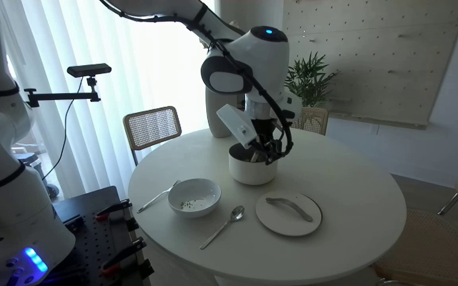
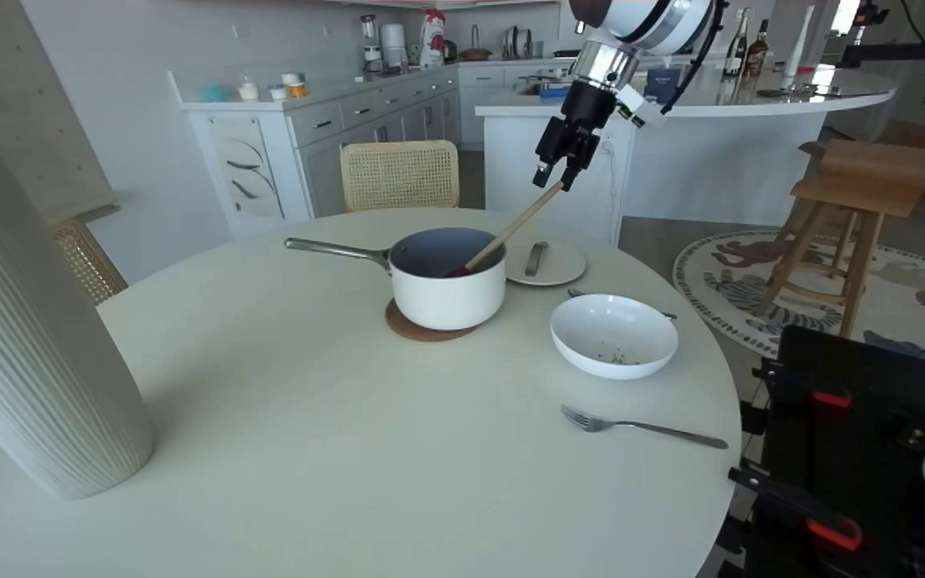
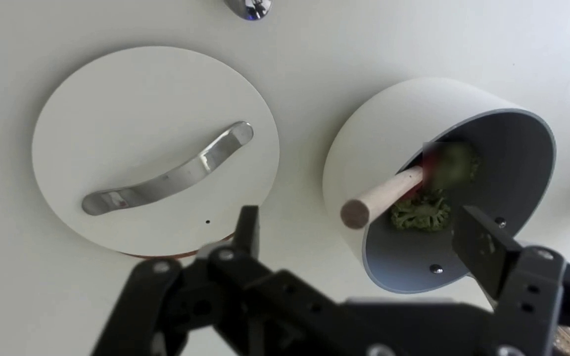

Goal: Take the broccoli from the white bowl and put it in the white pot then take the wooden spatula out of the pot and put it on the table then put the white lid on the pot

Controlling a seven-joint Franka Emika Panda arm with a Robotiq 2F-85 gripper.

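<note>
1. The gripper (image 3: 359,210) is being held with its jaws wide apart and nothing gripped; in the wrist view, the handle end of the wooden spatula (image 3: 389,194) is showing between them.
2. The spatula is leaning over the rim of the white pot (image 2: 442,301), its red head lying inside. Through a skewed grasp, the handle could be nudged aside; through a sideways pull against the rim, the pot could be dragged off its brown mat (image 2: 414,328).
3. The broccoli (image 3: 421,213) is lying in the pot, close to that head (contact is not being shown clearly), so a piece could be flicked out during lifting.
4. The white lid (image 3: 155,146) is resting beside the pot; its handle could be blocked by a badly placed spatula.
5. Farther out, only small crumbs (image 2: 613,356) are being held by the white bowl (image 2: 615,317).
</note>
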